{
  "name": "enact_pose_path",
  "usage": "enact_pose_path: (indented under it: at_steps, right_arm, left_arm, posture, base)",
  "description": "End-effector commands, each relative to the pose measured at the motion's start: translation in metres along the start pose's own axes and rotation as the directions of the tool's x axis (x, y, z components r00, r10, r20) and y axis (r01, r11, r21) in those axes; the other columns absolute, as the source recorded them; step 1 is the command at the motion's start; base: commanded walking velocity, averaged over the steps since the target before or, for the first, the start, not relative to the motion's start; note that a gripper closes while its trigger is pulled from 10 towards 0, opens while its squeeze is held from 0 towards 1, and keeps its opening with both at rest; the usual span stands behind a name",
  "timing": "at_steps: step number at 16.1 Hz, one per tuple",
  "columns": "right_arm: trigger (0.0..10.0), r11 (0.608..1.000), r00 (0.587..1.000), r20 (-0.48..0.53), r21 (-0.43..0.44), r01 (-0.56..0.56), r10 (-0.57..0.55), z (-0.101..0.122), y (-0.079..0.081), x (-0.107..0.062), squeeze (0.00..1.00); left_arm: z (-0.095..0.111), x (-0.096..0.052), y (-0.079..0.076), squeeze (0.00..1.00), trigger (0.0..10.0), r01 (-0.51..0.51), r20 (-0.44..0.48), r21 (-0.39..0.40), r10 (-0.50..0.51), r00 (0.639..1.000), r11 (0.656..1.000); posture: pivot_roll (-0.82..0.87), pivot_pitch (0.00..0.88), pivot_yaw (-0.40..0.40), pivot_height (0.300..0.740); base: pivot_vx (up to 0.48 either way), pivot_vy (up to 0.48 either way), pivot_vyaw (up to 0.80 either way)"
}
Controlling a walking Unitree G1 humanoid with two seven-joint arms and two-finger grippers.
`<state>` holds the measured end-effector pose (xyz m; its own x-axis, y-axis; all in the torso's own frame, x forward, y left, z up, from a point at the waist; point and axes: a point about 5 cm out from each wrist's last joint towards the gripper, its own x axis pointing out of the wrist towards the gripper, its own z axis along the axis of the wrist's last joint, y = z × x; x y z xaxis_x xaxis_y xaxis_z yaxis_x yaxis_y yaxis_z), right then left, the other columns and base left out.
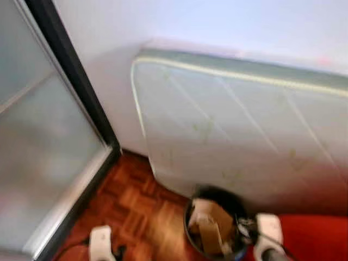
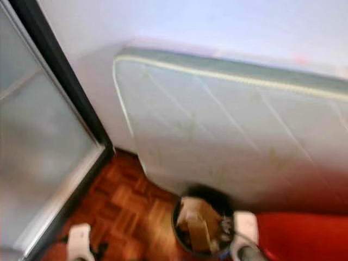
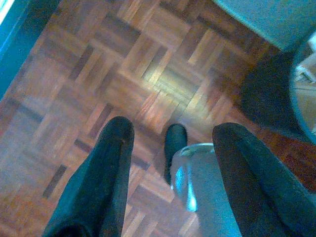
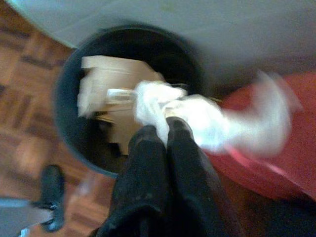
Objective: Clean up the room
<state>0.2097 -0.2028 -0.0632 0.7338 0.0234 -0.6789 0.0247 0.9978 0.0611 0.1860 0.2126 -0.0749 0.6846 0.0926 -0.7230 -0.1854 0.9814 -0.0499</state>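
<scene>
Clutching a crumpled white tissue (image 4: 207,118) between clenched fingers, the right gripper (image 4: 167,129) hangs just above the rim of a black bin (image 4: 66,123) that already holds cardboard scraps (image 4: 106,79). This bin stands on the parquet floor (image 3: 123,64), near a mattress (image 1: 239,125) leaning against the wall, beside something red (image 1: 315,236). Spread open, the left gripper (image 3: 170,148) hangs empty over the floor.
</scene>
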Motion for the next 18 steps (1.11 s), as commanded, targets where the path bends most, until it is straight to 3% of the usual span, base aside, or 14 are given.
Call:
enact_pose_path:
  at_steps: [1, 11, 18]
  right_arm:
    - [10.0, 1.0, 1.0, -0.017, -0.004, 0.004, -0.004, -0.007, -0.004, -0.003, 0.0]
    - [10.0, 0.999, 0.999, 0.045, -0.034, -0.01, 0.011, 0.025, 0.022, 0.011, 0.0]
    - [10.0, 0.999, 0.998, 0.06, -0.038, -0.02, 0.023, 0.031, 0.047, 0.016, 0.0]
  left_arm:
    - [-0.003, -0.001, 0.0, 0.0, 10.0, -0.001, -0.004, -0.008, 0.001, 1.0, 1.0]
    - [-0.005, -0.001, -0.007, 0.0, 10.0, 0.012, -0.015, -0.024, -0.012, 1.0, 1.0]
    - [0.002, 0.003, -0.006, 0.0, 10.0, 0.012, -0.034, -0.031, -0.013, 0.999, 0.999]
  posture:
    - [0.01, 0.163, 0.043, 0.74]
    - [0.02, 0.2, 0.035, 0.74]
    - [0.03, 0.215, 0.039, 0.74]
  base:
    - [0.0, 0.0, 0.0]
    - [0.0, 0.0, 0.0]
    - [0.0, 0.0, -0.12]
